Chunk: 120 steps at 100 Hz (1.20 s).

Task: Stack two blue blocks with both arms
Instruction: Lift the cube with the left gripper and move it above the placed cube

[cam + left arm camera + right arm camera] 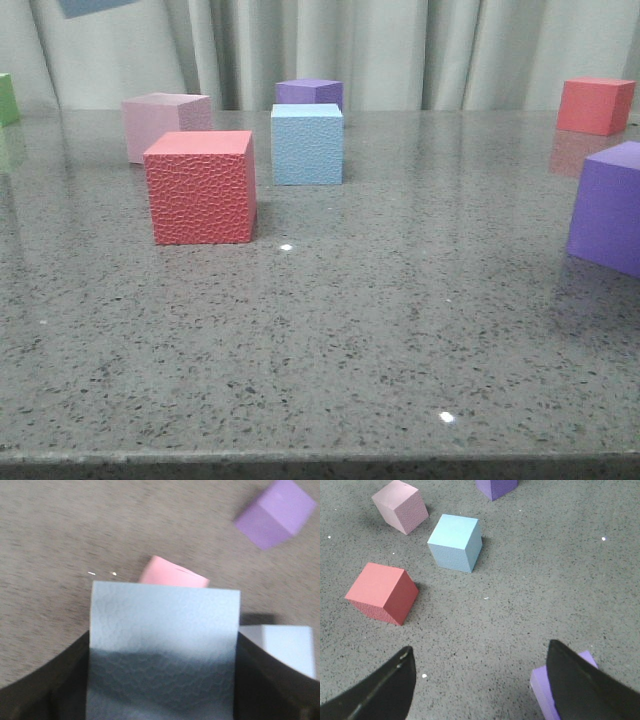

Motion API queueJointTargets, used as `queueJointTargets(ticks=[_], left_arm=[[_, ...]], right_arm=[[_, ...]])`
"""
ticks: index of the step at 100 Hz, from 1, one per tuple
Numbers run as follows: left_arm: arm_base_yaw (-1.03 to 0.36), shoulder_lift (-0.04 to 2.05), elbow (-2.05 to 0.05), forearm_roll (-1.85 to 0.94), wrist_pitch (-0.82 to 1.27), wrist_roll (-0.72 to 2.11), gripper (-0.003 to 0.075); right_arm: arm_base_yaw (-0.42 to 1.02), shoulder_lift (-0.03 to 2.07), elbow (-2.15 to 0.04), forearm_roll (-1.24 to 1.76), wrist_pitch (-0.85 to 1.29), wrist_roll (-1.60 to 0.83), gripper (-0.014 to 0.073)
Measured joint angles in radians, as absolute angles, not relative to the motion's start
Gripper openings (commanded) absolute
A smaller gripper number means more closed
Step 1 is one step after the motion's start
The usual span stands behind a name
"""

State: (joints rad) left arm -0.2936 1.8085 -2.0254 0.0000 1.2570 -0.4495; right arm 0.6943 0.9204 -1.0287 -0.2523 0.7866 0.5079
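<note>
Left gripper jaws clamp a pebbled blue block (held for stacking); right gripper jaws apart, empty.

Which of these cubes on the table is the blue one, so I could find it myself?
On the speckled grey table, look toward the curtain at the back. The pale blue cube stands just right of the big red cube, in front of a purple cube. It is the only sky-blue cube standing there, with a pebbled face.
</note>
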Motion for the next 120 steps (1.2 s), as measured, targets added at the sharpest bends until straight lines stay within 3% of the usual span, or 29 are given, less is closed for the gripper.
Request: queueJointTargets(ticks=[41,102,109,120], left_arm=[[-0.547,1.906,-2.028,0.045,1.164,-0.651,0.0347],[-0.588,2.016,-2.076,0.051,1.117,-0.703,0.0353],[-0.588,2.016,-2.076,0.051,1.115,-0.703,0.0382],[-0.588,2.016,-2.076,0.051,1.115,-0.704,0.0494]], right_arm=[[0.694,0.845,-1.002,-0.273,0.832,0.508,0.0549],[0.694,0.818,-1.002,-0.29,0.859,0.508,0.0549],[0.694,0.818,-1.002,-0.29,0.861,0.508,0.0549],[0.694,0.818,-1.002,-0.29,0.862,0.508,0.0549]])
